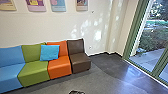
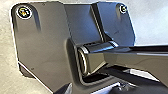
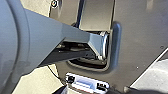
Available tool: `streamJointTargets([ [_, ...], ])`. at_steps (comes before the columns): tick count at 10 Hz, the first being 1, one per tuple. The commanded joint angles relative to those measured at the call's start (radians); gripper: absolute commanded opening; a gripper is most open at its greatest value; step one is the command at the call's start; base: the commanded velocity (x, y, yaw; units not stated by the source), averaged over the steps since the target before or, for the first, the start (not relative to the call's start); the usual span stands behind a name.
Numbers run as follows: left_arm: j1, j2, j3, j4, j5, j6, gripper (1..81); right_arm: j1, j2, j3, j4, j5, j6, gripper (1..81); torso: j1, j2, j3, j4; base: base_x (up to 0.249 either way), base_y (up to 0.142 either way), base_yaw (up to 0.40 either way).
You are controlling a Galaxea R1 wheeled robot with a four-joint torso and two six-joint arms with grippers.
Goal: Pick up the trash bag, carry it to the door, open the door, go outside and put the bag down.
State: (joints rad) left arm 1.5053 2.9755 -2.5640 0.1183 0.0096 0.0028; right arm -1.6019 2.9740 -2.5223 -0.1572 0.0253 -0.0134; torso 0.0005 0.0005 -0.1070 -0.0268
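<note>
A green-framed glass front (image 1: 132, 31) stands at the right of the head view, with another green upright farther right; I cannot tell which part of it is the door. Through the glass show pale paving (image 1: 150, 58) and shrubs (image 1: 156, 37). At the bottom middle of the head view, a small dark thing (image 1: 76, 92) is cut off by the edge, and I cannot tell what it is. Both wrist views look onto my own dark plate and jointed bar.
Against the white wall (image 1: 65, 27) stands a row of blue, green, orange and brown seats (image 1: 80, 61), with a light-blue cushion (image 1: 49, 52) on it. Grey floor (image 1: 100, 80) runs from the seats to the glass. Posters (image 1: 58, 5) hang above.
</note>
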Motion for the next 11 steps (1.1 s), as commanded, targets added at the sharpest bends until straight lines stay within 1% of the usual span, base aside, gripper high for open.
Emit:
streamJointTargets([
  [1, -0.033, 0.004, 0.008, 0.003, 0.058, 0.005, 81.1, 0.027, 0.007, 0.01, -0.008, -0.062, -0.005, 81.1, 0.0, -0.001, 0.0, 0.0, 0.1, 0.0, 0.0],
  [11, -0.033, 0.005, 0.008, 0.003, 0.058, 0.006, 81.1, 0.027, 0.007, 0.01, -0.01, -0.062, -0.005, 81.1, 0.0, -0.001, 0.0, 0.0, 0.101, 0.0, 0.0],
])
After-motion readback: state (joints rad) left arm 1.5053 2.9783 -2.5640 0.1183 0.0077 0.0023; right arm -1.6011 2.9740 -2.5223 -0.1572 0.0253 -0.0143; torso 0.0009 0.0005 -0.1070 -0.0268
